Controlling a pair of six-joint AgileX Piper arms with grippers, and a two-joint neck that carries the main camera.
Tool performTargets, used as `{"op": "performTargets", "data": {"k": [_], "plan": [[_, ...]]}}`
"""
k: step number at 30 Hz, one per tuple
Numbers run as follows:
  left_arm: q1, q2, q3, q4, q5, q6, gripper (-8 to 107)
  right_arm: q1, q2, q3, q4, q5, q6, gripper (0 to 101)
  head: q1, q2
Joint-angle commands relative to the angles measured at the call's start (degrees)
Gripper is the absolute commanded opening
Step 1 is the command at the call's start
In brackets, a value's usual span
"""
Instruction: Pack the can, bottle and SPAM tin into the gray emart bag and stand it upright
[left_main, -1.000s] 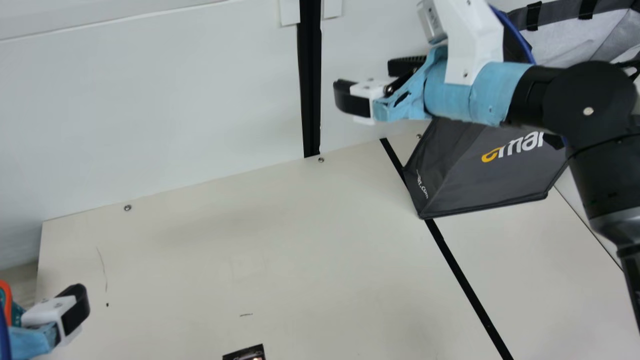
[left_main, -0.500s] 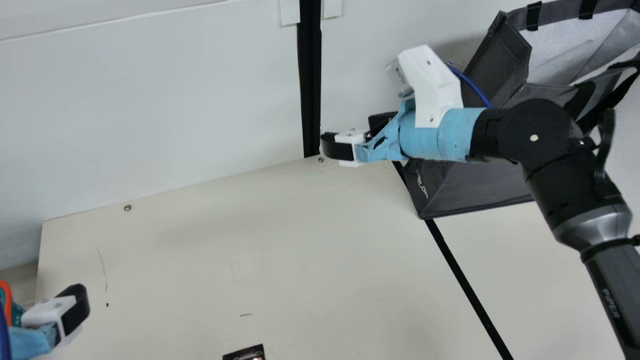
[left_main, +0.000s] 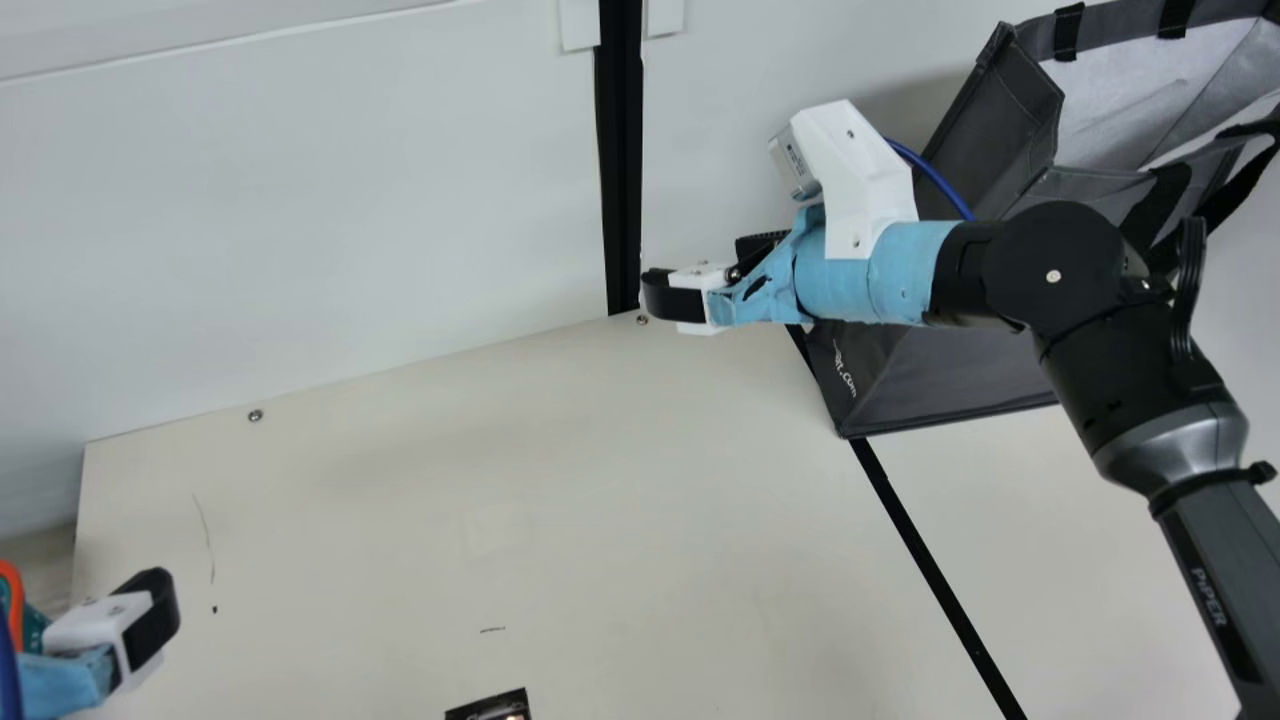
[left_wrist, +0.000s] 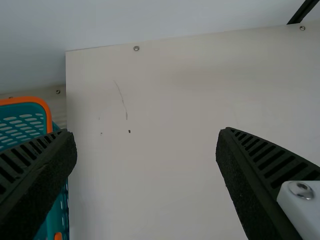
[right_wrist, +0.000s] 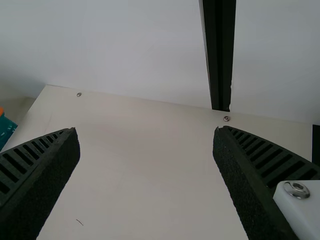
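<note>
On the table before me, the emart bag stands toward the back on my right, near the wall behind the table, with its bottom corner over a strip that runs on toward my side. To the bag's left a post rises along the wall to the table's back edge, where screws sit in a row, and at my far left a basket lies by the table's left edge. Closest to me, left of the strip, lies some small thing, cut off by the view's edge.
</note>
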Motion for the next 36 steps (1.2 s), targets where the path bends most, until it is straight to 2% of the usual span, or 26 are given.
{"op": "performTargets", "data": {"k": [1,36], "plan": [[0.00,0.00,0.00,0.00,0.00,0.00,90,0.00,0.00,0.00,0.00,0.00,0.00,95,-1.30,-0.14],[0.00,0.00,0.00,0.00,0.00,0.00,90,0.00,0.00,0.00,0.00,0.00,0.00,95,-1.30,-0.14]]}}
